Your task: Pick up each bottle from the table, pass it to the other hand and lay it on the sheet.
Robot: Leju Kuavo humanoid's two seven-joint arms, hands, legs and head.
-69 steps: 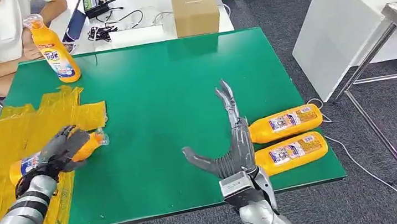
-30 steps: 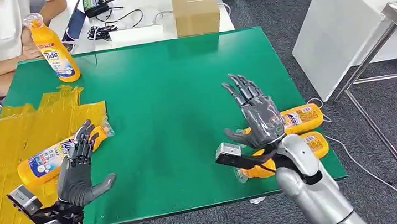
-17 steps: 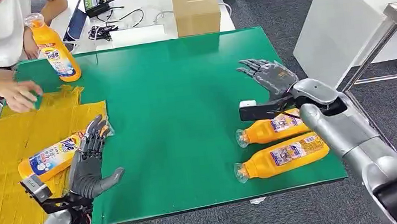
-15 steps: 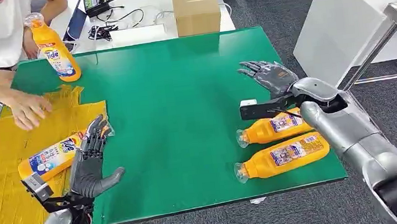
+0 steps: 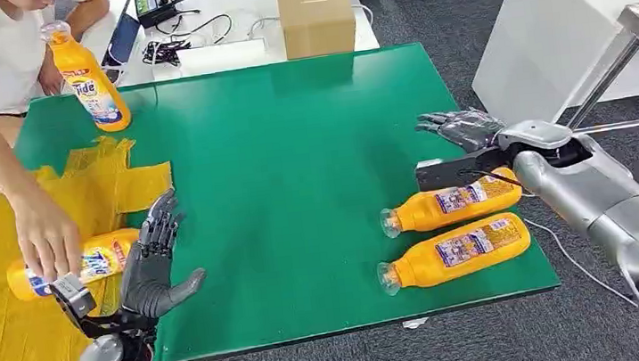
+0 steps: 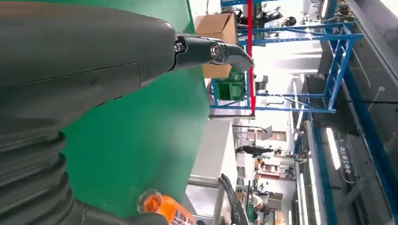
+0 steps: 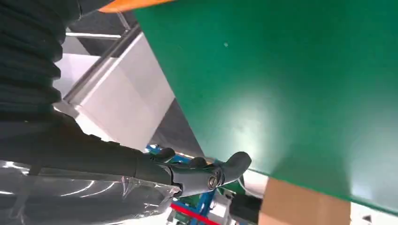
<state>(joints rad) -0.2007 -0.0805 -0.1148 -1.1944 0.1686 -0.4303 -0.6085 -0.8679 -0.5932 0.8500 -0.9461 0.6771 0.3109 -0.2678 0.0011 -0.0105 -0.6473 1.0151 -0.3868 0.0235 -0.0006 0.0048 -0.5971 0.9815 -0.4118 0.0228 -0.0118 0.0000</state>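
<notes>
- One orange plastic detergent bottle [image 5: 74, 264] lies on the crumpled yellow sheet [image 5: 10, 338] at the bench's left edge, under a person's hand [image 5: 46, 240].
- Two more orange bottles [image 5: 453, 204] [image 5: 458, 252] lie near the green bench's [image 5: 277, 149] right front corner, so I judge they remain.
- Left hand [image 5: 151, 270] fingers spread, released; right hand [image 5: 463, 128] likewise holds nothing.
- Upright orange bottle [image 5: 88, 79] at the far left corner reads "Tide".
</notes>
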